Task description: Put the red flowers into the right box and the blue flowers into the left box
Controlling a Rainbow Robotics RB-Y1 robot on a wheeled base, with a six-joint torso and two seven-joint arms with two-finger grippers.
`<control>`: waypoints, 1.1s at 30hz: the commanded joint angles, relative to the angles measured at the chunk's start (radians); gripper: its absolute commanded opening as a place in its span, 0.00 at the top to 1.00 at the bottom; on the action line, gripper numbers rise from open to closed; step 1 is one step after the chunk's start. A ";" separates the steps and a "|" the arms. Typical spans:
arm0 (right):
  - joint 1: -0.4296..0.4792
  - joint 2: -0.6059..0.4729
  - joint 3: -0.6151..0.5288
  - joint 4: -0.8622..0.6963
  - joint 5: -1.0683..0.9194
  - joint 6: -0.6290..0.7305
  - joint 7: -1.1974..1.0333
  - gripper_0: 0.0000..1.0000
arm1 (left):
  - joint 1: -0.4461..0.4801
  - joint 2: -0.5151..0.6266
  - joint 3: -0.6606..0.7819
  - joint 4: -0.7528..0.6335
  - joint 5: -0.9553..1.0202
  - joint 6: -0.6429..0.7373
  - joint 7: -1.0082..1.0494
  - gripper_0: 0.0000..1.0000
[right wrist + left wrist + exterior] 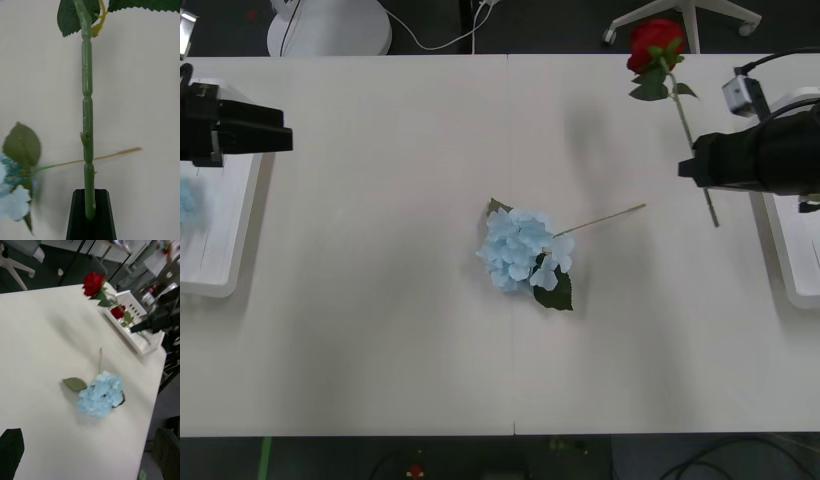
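The red rose (pixel 656 44) hangs in the air above the tabletop (pixel 380 200), its stem clenched in the right gripper (pixel 692 166) beside the right box (pixel 792 250), probably for dropping there. One blue hydrangea (pixel 525 250) lies mid-tabletop. The left gripper (pixel 280 140) waits above the left box (pixel 220 250); it is open and empty.
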 commanded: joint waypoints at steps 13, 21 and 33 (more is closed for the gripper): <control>-0.039 -0.241 -0.149 0.153 0.541 0.195 0.138 1.00 | 0.070 0.207 0.017 -0.037 -0.022 0.144 -0.462 0.00; -0.039 -0.240 -0.113 0.353 0.720 0.065 0.164 1.00 | 0.057 0.216 -0.010 -0.151 -0.052 0.144 -0.436 0.00; -0.039 -0.206 0.071 0.516 0.832 -0.050 0.147 1.00 | 0.056 0.205 -0.017 -0.296 -0.204 0.165 -0.441 0.00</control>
